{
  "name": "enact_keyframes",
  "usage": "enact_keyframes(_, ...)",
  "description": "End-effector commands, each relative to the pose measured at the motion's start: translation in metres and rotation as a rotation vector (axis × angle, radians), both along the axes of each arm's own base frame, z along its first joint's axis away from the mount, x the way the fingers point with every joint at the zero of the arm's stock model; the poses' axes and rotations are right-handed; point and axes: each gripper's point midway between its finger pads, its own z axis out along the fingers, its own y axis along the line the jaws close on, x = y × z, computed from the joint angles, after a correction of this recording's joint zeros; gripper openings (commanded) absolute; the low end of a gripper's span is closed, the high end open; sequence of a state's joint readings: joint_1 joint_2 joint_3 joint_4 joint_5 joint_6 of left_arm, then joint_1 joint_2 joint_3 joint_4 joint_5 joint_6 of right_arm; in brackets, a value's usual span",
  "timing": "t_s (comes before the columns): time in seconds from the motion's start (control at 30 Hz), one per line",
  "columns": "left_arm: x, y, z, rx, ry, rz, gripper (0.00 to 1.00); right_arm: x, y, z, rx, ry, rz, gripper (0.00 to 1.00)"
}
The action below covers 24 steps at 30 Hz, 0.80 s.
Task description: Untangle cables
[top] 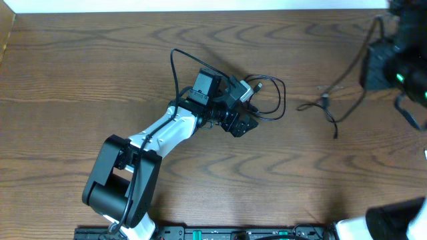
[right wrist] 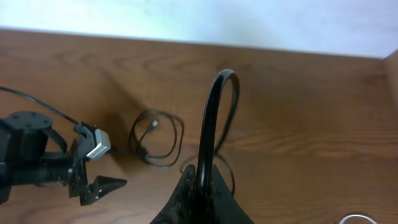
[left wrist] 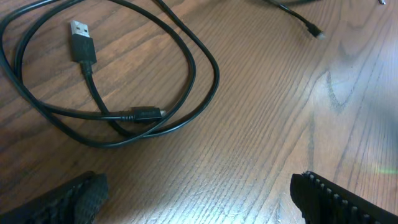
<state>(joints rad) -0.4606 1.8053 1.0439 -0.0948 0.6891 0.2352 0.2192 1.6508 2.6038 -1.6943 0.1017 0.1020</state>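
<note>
LEFT: left gripper (left wrist: 199, 205) is hovering wide open over the looped black cable (left wrist: 146, 113), centre frame, likely lining up a pick | RIGHT: right gripper (right wrist: 202, 180) is clamping the second black cable (right wrist: 207, 124), upper right, likely holding it clear of the loop.

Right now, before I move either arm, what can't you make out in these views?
- Right wrist: the held black cable runs down between the fingers of the right gripper; its ends unseen.
- Right wrist: the white cable is cut off by the bottom edge.
- Overhead: the left arm covers part of the looped black cable.
- Overhead: the right arm is dark, blurred, at the frame edge.
</note>
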Motion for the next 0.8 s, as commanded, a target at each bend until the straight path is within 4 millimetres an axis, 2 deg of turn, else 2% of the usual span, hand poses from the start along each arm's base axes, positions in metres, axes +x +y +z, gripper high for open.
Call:
enact_keyframes(0.0, 0.002, -0.002, -0.001, -0.001, -0.003, 0.007, 0.99, 0.025, 0.010, -0.029, -0.001, 0.097, 0.024, 0.01)
enact_keyframes(0.2, 0.007, -0.001, 0.001, -0.008, -0.010, 0.024, 0.99, 0.072, 0.021, -0.087, -0.052, 0.258, 0.046, 0.01)
enact_keyframes(0.4, 0.020, 0.015, 0.008, -0.038, 0.021, 0.098, 0.96, 0.110, 0.025, -0.156, -0.106, 0.427, 0.048, 0.01)
enact_keyframes(0.6, 0.030, 0.035, 0.041, -0.155, 0.033, 0.125, 0.96, 0.129, 0.019, -0.216, -0.093, 0.581, -0.008, 0.01)
enact_keyframes(0.77, 0.038, 0.054, 0.057, -0.184, 0.013, 0.161, 0.98, 0.129, 0.020, -0.246, -0.098, 0.668, -0.030, 0.01)
